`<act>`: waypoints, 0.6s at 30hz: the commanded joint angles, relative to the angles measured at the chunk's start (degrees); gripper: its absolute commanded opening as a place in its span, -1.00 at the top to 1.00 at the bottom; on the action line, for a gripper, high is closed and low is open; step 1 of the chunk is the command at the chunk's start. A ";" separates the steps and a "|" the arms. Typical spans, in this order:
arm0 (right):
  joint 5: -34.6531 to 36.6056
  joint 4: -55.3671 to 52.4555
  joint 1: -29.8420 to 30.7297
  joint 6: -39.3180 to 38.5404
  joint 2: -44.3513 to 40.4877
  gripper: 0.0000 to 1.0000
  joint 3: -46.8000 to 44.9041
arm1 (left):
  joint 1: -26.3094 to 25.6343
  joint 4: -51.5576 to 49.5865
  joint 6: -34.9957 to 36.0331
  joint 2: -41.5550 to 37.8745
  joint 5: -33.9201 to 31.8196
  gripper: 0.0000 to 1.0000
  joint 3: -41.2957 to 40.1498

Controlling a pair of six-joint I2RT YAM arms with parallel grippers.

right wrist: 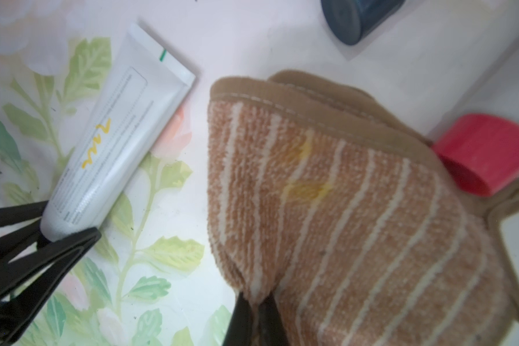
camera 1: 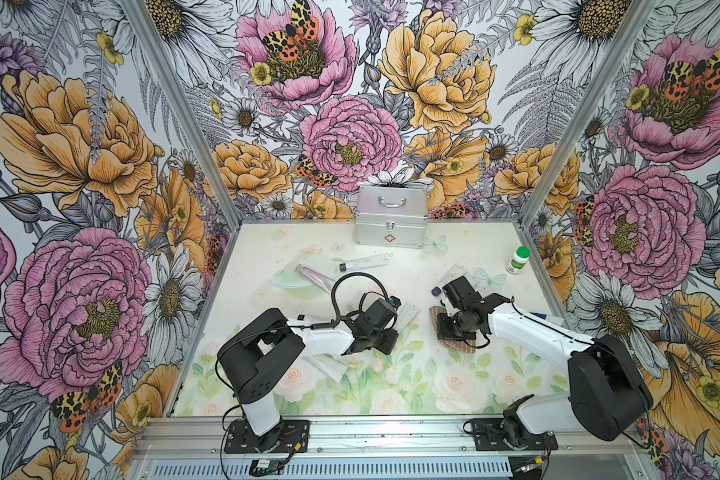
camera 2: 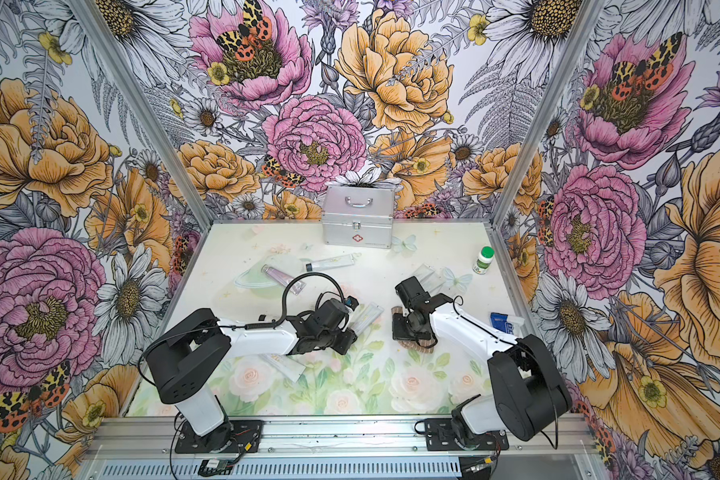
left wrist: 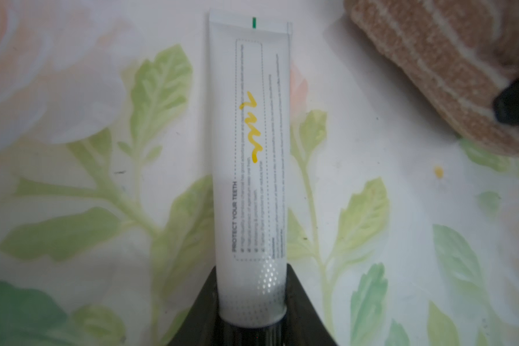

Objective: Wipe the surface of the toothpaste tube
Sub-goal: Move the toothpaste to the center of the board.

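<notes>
Toothpaste tube (left wrist: 252, 149) being clamped by left gripper (left wrist: 252, 280), striped brown cloth (right wrist: 357, 215) being pinched by right gripper (right wrist: 253, 299)

One towel (right wrist: 342, 209), one case (camera 1: 390, 216), one bottle (camera 1: 518, 260)

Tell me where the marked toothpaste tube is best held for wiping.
Grip the toothpaste tube at its round cap end, coming in along its length, as the left hand does. It lies flat, so this leaves the yellow squiggle clear for the towel.
</notes>
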 commanded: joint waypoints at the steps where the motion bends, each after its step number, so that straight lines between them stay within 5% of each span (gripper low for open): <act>1: -1.51 0.35 -0.40 -0.49 -0.59 1.00 2.29 | -2.63 2.73 1.17 -0.69 2.30 0.37 -0.58; 9: -4.07 0.38 -0.12 -0.54 -0.34 1.00 3.17 | -6.02 5.57 0.20 -0.45 -0.18 0.07 -2.81; 18: -8.64 1.03 1.15 -0.85 1.79 1.00 4.90 | -6.38 9.38 -1.05 0.32 -1.13 0.34 -5.19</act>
